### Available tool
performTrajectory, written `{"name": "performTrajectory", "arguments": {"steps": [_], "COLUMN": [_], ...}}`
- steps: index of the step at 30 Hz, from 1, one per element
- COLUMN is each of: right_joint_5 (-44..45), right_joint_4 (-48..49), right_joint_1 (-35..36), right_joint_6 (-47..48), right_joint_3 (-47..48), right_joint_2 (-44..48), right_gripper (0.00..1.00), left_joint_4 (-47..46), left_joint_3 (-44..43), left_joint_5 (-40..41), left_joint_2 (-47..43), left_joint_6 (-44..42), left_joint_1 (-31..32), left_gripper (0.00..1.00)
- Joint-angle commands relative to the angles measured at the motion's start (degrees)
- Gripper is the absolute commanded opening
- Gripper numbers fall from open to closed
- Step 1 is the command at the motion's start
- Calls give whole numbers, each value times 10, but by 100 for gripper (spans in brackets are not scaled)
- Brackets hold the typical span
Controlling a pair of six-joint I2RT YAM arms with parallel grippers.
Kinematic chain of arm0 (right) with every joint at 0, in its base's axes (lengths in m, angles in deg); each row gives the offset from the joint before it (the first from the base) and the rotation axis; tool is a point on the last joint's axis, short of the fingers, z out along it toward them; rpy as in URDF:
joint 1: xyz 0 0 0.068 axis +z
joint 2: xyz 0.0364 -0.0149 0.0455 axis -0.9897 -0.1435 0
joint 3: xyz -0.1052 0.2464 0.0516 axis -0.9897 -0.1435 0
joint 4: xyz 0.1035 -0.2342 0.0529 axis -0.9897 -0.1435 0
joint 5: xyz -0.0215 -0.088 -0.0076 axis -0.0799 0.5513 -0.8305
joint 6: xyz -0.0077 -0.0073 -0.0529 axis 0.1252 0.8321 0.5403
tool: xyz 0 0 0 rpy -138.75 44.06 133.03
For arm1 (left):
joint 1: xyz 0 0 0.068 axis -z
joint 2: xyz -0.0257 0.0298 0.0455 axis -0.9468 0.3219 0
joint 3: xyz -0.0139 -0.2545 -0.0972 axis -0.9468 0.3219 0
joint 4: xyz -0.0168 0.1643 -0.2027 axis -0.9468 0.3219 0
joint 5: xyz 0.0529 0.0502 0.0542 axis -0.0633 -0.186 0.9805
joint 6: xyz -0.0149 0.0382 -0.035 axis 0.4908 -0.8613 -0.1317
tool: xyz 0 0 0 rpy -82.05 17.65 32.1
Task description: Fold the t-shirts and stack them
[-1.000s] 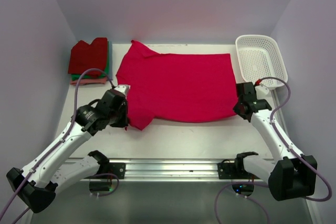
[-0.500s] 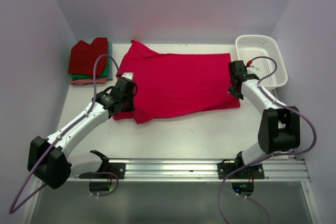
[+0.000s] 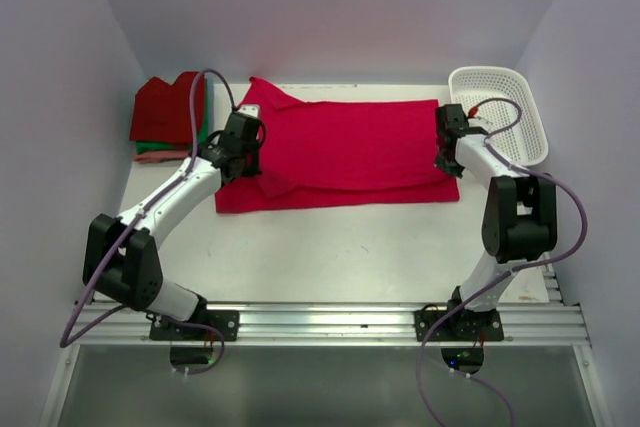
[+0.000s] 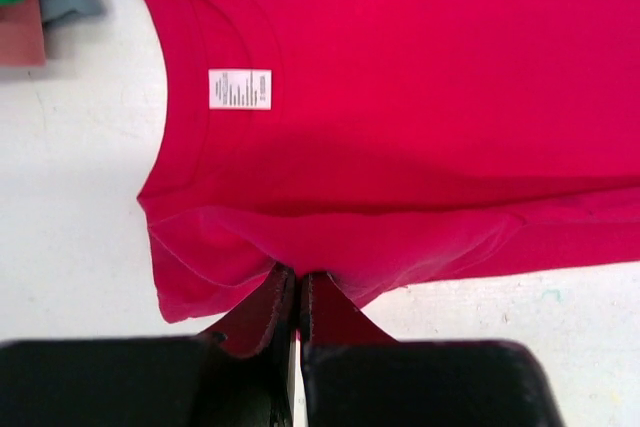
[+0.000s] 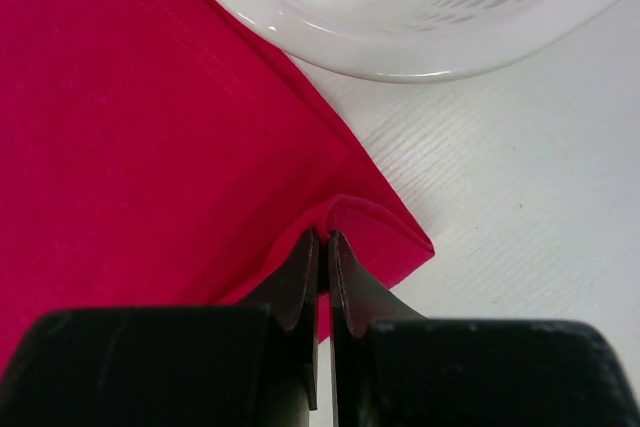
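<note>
- Two grippers are each clamped on the crimson t-shirt (image 3: pixel 345 152): right gripper (image 5: pixel 322 242) on the corner just beside the basket (image 3: pixel 487 70), left gripper (image 4: pixel 296 282) on the folded edge at the end away from the basket.
- The t-shirt lies flat beside the basket.
- We judge it light and limp; corners give us the best hold.

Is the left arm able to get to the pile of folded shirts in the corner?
Probably yes. The pile of folded shirts lies just beside the left arm, with nothing in between. But its jaws are shut on the pink t-shirt, so it would have to let go first.
</note>
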Motion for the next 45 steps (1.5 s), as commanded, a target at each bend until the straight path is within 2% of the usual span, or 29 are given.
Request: {"name": "performTrajectory", "arguments": {"steps": [1,8,31,33,34,35,36,39,41,45], "right_joint_5": [14,9,-3,-3,-10,-16,-20,-34,-41,-70], "right_joint_4": [16,17,38,48,56,67,94,156,186,206], "right_joint_1": [-5,-5,-18,-19,-19,-19,-19,-19,-18,-15], "right_joint_6": [8,11,8,6,10,14,18,27,36,38], "right_joint_3": [35,56,85,85,78,70,59,-1,-56,-102], "right_joint_2": [-12,-29,-75,-76,-73,-60,-49,14,64,138], "right_gripper": [0,0,0,31,45,56,74,87,88,87], "left_joint_4": [-31,-41,-45,-58,-59,-62,-70,-127,-179,-206], "left_joint_3": [-48,-85,-158,-158,-158,-157,-151,-104,-50,4], "left_joint_5": [1,-12,-30,-20,-10,-1,6,-7,-44,-102], "left_joint_2": [27,84,173,176,177,175,169,112,59,-17], "left_joint_6": [-34,-54,-73,-70,-65,-59,-53,-47,-40,-23], "left_joint_1": [-12,-23,-68,-71,-74,-74,-74,-74,-73,-71], "left_gripper": [0,0,0,0,12,75,100,100,100,100]}}
